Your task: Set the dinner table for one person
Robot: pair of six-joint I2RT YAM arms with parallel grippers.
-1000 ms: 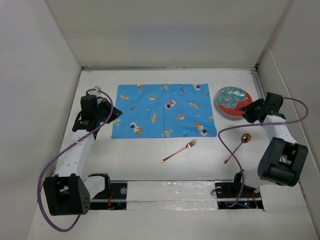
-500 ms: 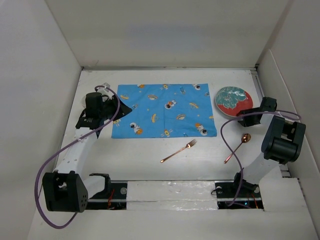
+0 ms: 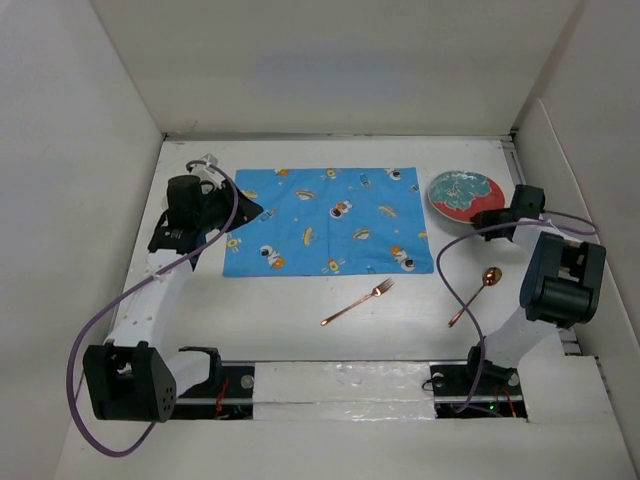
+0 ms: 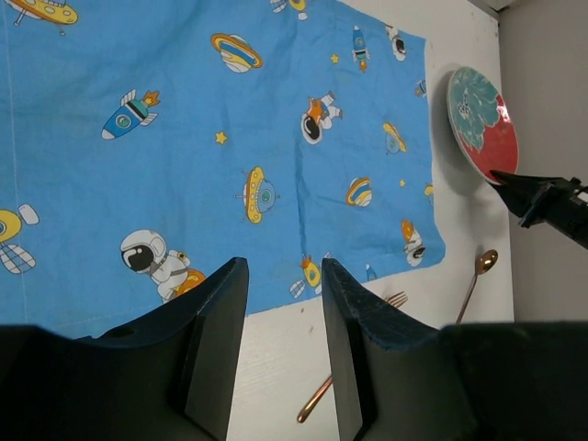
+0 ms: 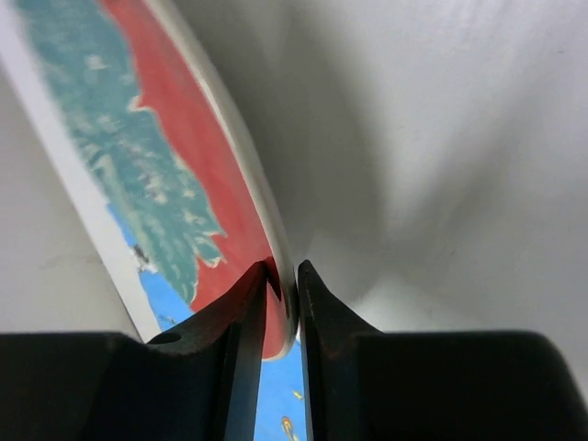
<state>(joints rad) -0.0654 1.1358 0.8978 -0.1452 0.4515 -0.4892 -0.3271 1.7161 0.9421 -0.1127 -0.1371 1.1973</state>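
White bench [image 3: 285, 315] fills the floor of a white-walled enclosure, seen from above, and carries a blue mat [image 3: 328, 220] printed with cartoon astronauts, rockets and planets. The mat lies flat at the far middle of the bench, its long sides running left to right.

A round plate [image 3: 462, 192], red with a teal pattern and a white rim, sits just beside the mat's right edge, level with the mat's far right corner. The right gripper [image 3: 482, 217] reaches the plate from the side away from the mat. In the right wrist view its fingers [image 5: 246, 317] are closed on the plate [image 5: 175, 175], one finger on the red top face and the other under the white rim.

A copper-coloured fork [image 3: 358, 301] lies on bare bench on the near side of the mat, below the mat's right half. It rests at a slant, tines toward the mat's near right corner. A matching spoon [image 3: 476, 294] lies at a similar slant to the right of that corner, well apart from the fork, with its bowl at the end away from the robot.

The left gripper [image 3: 245, 213] is over the mat's left edge. In the left wrist view its dark fingers [image 4: 213, 331] are parted with nothing between them, and the mat [image 4: 211, 138], plate [image 4: 481, 124], fork tines [image 4: 397, 299] and spoon bowl [image 4: 486, 262] show beyond them. A purple cable loops along each arm.
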